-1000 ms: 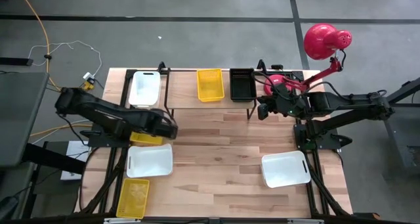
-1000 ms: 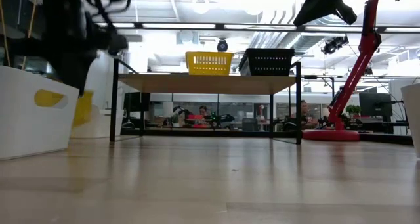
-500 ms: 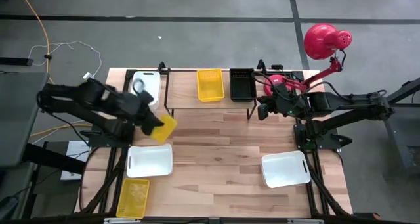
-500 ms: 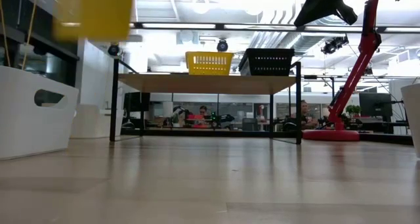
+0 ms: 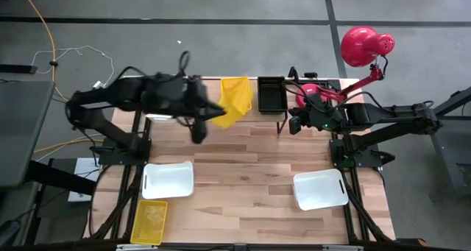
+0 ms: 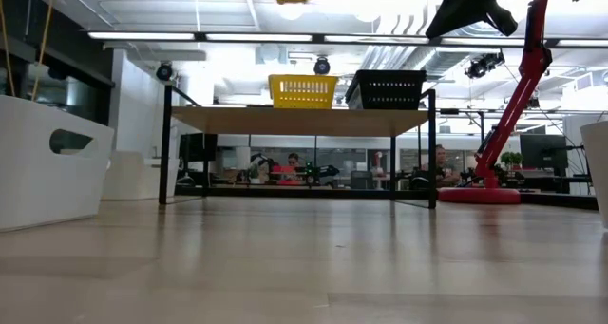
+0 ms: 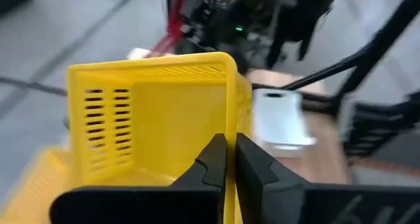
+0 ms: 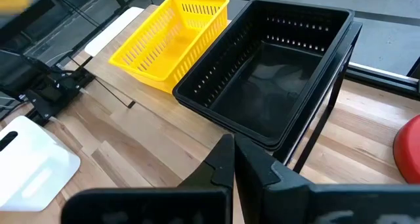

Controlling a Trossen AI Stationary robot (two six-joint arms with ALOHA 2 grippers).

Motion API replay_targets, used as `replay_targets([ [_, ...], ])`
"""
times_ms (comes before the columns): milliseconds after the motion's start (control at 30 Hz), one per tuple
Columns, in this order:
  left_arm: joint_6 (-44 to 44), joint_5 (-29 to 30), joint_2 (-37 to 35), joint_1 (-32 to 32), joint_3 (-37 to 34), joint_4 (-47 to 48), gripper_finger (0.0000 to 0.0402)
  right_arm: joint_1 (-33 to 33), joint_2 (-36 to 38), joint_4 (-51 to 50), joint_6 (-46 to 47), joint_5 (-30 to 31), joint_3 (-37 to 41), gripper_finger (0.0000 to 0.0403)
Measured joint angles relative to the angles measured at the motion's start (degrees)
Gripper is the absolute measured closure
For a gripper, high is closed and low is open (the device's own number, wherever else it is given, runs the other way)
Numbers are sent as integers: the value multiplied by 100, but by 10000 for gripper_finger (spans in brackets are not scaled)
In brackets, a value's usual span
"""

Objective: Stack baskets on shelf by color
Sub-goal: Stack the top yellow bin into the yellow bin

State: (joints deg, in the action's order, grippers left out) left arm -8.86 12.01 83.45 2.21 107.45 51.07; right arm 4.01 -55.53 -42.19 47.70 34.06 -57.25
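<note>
No lettering to call anywhere: nothing readable on the baskets, the shelf, the tabletop or the arms, no labels, brands, numbers or signs.

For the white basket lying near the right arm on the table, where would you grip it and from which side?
Take the white basket by one long rim wall, coming straight down from above. It lies flat and open side up with thin upright walls, so a two-finger tool can pinch a wall. The right tool, shut beside the shelf, is nearest.
</note>
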Motion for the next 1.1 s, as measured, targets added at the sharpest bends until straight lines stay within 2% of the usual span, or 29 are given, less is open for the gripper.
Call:
replay_targets([
  [133,938,335,640,258,235,73,401,0,0,-2,20,0,0,403],
  [233,1451,817,930,372,263,189,401,0,0,-2,25,4,0,403],
  [433,1446,1894,1435,531,270,614,401,2,-1,-2,27,58,0,403],
  [733,1211,2281,1886,603,270,634,401,1,0,-2,133,220,0,403],
  [1100,1250,2304,2084,637,128,922,401,0,0,-42,133,304,0,403],
])
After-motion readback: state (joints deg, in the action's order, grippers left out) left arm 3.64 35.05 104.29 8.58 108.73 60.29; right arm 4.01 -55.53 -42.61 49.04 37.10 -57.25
